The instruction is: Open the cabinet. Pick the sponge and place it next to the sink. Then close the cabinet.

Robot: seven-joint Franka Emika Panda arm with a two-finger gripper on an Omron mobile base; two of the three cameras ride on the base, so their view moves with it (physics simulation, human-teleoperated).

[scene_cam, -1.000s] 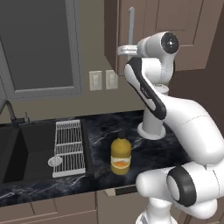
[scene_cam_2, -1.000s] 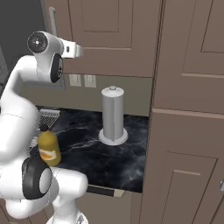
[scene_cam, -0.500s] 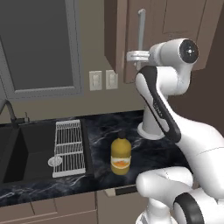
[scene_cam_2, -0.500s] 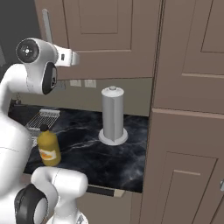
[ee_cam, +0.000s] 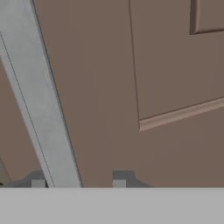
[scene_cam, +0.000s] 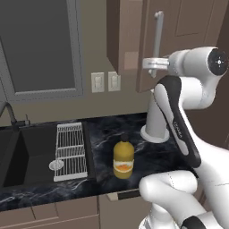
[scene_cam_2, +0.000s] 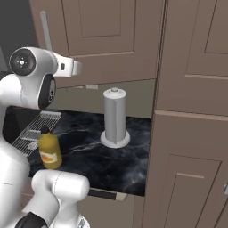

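Cabinet point(scene_cam: 192, 40) hangs on the wall above the right end of the counter point(scene_cam: 147, 152), its panelled brown door point(scene_cam_2: 111, 40) swung partly out toward the room, so that a darker gap shows along its left edge in the left base view. The long silver bar handle point(scene_cam: 156, 42) runs upright down the door near that free edge. The hand point(scene_cam: 151, 64) is up at the lower part of the bar, reaching in level from the white arm. In the hand view the bar point(ee_cam: 41, 100) passes slantwise between the two finger tips point(ee_cam: 119, 183), which sit to either side of it with the door panel right behind; the hand is open around the handle.

Down on the dark marbled counter, a yellow-orange bottle point(scene_cam: 123, 157) with a dark cap stands near the front edge, just right of the sink. Behind it, toward the back right of the counter and under the cabinet, a grey paper-towel roll point(scene_cam_2: 115, 116) stands upright on its round base. The sink point(scene_cam: 27, 147) is sunk into the left end of the counter, black, with a white wire rack point(scene_cam: 70, 150) laid along its right side and a dark curved faucet point(scene_cam: 9, 114) at the back left. Two pale wall plates point(scene_cam: 105, 82) sit on the wall just left of the open door.
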